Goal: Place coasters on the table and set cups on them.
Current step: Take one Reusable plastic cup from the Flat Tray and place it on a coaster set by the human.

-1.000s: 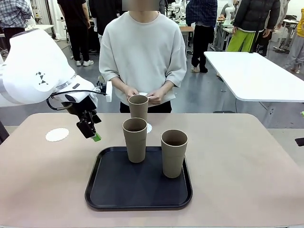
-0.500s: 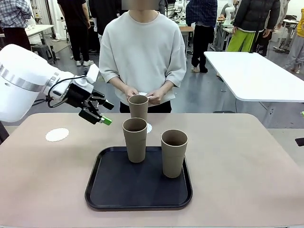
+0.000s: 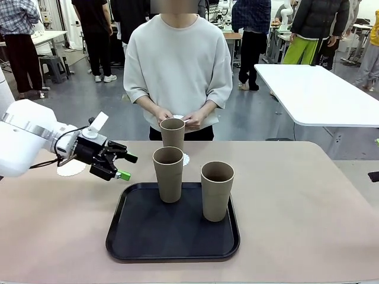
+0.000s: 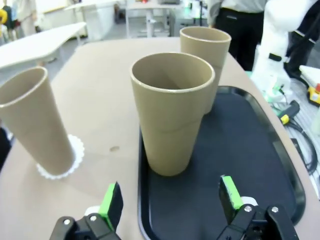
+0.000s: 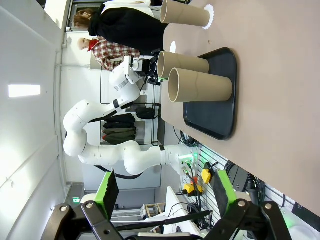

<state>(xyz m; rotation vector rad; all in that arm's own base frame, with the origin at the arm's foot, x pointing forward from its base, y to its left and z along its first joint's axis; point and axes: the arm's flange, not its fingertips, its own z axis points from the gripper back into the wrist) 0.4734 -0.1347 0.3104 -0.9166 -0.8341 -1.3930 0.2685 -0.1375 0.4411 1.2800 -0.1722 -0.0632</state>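
Looking across the table (image 3: 308,201) from the front, the left gripper (image 3: 127,167) hangs spread and empty just left of the black tray (image 3: 118,236), where two cups (image 3: 169,174) stand. A third cup (image 3: 173,133) sits on a coaster (image 3: 186,160) beyond the tray; another coaster (image 3: 71,170) lies partly behind the left arm (image 3: 29,139). The person's hands (image 3: 194,121) hold something white. Left wrist view: green pads (image 4: 111,199) stand apart either side of the nearer tray cup, not touching it. Right wrist view: the right gripper (image 5: 165,187) is spread, empty, well away from the tray.

Left hand (image 4: 170,196), right hand (image 5: 166,187): jaws wide.
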